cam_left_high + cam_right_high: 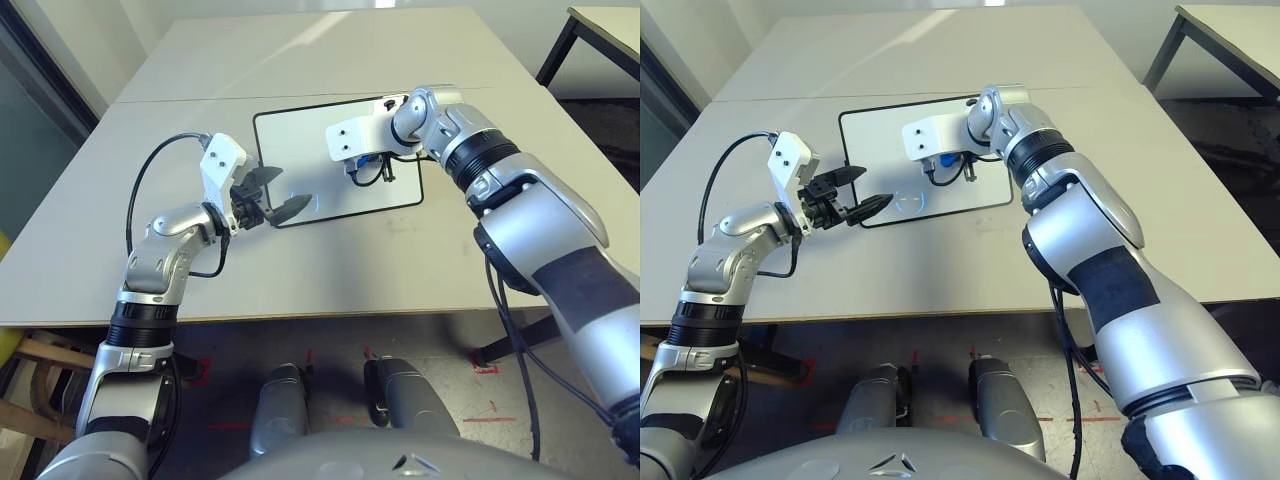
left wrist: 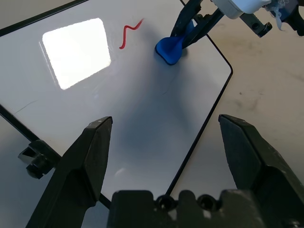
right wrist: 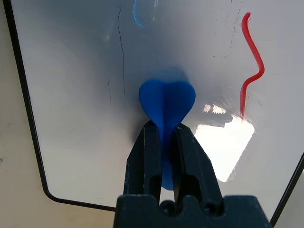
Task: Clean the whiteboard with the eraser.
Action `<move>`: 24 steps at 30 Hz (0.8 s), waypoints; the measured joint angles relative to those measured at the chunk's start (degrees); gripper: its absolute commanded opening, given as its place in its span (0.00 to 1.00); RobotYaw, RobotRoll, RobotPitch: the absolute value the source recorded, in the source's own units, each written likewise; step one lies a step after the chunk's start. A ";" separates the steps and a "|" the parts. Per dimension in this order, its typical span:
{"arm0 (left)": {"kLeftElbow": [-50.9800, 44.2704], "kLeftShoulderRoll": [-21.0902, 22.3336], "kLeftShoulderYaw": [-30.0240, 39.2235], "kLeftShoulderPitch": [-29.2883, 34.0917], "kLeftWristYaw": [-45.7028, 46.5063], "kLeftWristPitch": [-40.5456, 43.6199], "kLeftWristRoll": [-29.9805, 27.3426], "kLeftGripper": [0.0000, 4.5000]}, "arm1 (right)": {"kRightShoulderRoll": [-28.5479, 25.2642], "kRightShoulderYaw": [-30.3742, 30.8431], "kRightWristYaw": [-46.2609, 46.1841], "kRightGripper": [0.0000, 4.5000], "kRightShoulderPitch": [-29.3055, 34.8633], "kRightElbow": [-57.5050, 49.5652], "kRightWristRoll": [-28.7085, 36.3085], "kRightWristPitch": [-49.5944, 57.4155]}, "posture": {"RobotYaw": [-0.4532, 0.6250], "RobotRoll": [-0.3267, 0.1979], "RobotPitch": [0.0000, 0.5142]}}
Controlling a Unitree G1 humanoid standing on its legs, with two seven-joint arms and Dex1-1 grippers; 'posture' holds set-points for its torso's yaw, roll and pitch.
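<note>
Pale table (image 1: 420,260), whiteboard (image 1: 300,135), red squiggle (image 3: 251,66) beside clamped eraser (image 3: 166,99)

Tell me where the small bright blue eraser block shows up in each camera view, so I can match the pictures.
Left eye view: blue eraser barely peeks out beneath the right gripper, over the whiteboard.
Right eye view: a blue speck under that gripper.
Left wrist view: upper centre.
Right wrist view: centre, pinched between the fingers.
Shared landmark: the red squiggle.

table (image 1: 330,270): pale beige, seamed | second table (image 1: 600,30): black-legged, right | floor (image 1: 470,385): dark, red marks
</note>
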 measured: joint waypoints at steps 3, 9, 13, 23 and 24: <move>0.20 -0.01 0.00 -0.02 -0.01 -0.27 0.01 1.00 | -0.55 0.39 -0.03 0.02 0.12 -0.01 -0.01 -0.34 | 0.37 0.62 0.14; 0.66 -0.02 -0.03 -0.16 -0.08 -0.75 0.03 1.00 | -2.15 0.59 -0.24 0.02 0.67 -0.05 -0.02 -0.83 | 0.37 0.62 0.13; 0.81 -0.02 -0.04 -0.20 -0.40 -0.90 0.03 1.00 | -3.62 0.63 -0.24 0.02 1.25 -0.04 -0.06 -1.14 | 0.37 0.62 0.13; 1.36 -0.01 -0.09 -0.94 -1.09 -1.45 0.12 1.00 | -6.46 0.66 -1.14 0.02 1.68 0.28 -0.68 -0.69 | 0.36 0.62 0.14; 1.46 -0.01 -0.09 -1.01 -1.09 -1.48 0.14 1.00 | -6.65 0.66 -1.35 0.02 1.68 0.31 -0.78 -0.53 | 0.36 0.62 0.14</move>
